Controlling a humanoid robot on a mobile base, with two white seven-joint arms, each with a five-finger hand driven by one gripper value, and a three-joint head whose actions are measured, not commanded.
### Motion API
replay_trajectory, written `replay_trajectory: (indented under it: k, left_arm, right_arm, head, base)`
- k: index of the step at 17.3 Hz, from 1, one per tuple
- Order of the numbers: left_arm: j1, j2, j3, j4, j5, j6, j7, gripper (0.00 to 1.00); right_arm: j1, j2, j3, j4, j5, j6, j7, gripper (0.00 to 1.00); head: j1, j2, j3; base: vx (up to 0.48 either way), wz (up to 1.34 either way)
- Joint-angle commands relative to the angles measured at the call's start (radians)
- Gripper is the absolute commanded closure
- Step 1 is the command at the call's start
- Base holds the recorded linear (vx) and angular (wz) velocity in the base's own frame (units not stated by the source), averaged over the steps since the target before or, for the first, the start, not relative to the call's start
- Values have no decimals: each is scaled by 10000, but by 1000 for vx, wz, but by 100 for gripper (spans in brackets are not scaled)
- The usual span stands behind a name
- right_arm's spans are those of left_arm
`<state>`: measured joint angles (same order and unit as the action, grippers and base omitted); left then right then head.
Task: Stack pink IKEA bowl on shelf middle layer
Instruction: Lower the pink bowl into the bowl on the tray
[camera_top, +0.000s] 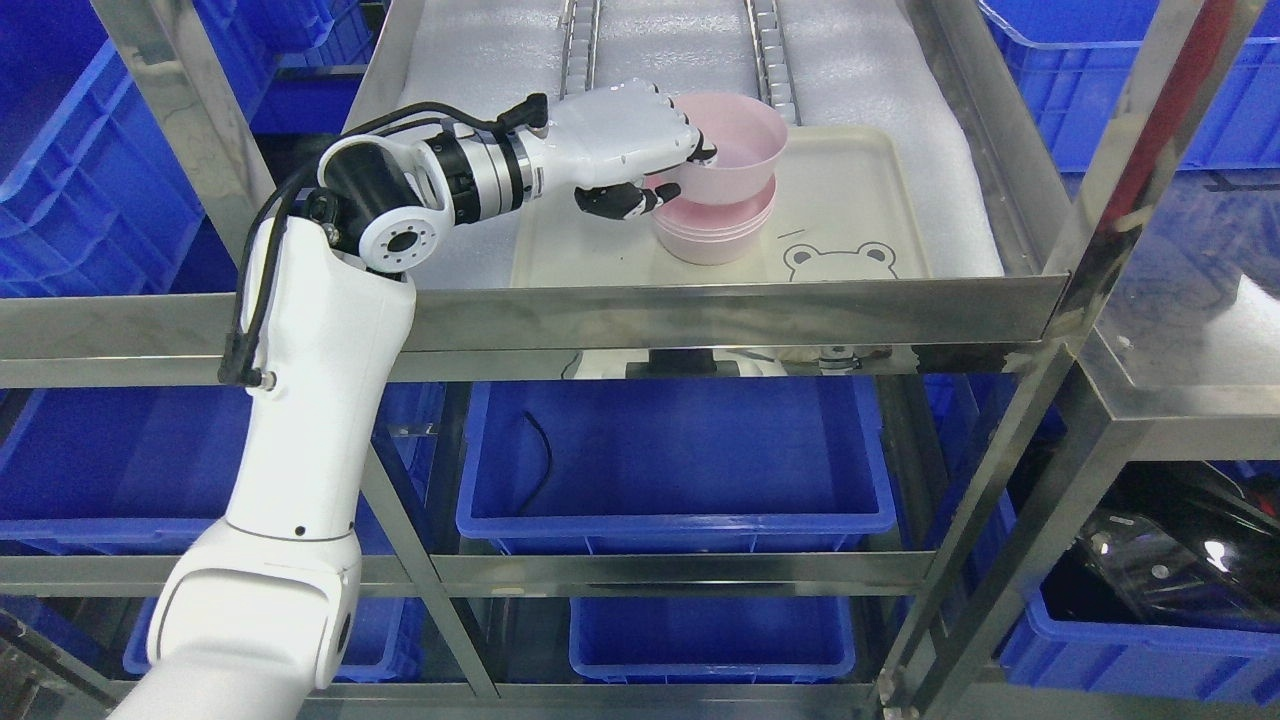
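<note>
A pink bowl is held tilted just above a stack of pink bowls, which stands on a cream tray with a bear drawing on the shelf layer. My left hand reaches in from the left and pinches the held bowl's left rim, with fingers over the rim and the thumb below it. The bowl's near-left edge is hidden by the hand. My right arm does not show.
The steel shelf frame has a front rail just below the tray and an upright post at the right. Blue bins fill the layer beneath and surround the rack. White foam padding lines the shelf around the tray.
</note>
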<state>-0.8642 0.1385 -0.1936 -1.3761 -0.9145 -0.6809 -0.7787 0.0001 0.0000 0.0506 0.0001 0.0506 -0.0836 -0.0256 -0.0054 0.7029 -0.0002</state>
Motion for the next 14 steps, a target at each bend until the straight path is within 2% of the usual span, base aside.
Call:
replay_trajectory:
  k: [1, 5, 7, 14]
  left_arm:
    - [252, 211, 156, -353, -74, -63, 71, 95]
    - [37, 57, 95, 200, -288, -63, 86, 95]
    - [52, -34, -12, 292, -304, -63, 87, 89]
    - [36, -418, -150, 676, -518, -78, 286, 84]
  right_arm:
    - [214, -175, 0, -175, 0, 8, -5, 0]
    - [214, -175, 0, -175, 0, 8, -5, 0]
    - [214, -175, 0, -175, 0, 8, -5, 0]
    - [214, -175, 0, -175, 0, 8, -5, 0]
  head:
    - [0, 0, 0]
    - [0, 0, 0]
    - [0, 0, 0]
    - [0, 0, 0]
  base:
    - [0, 0]
    - [0, 0]
    - [0, 0]
    - [0, 0]
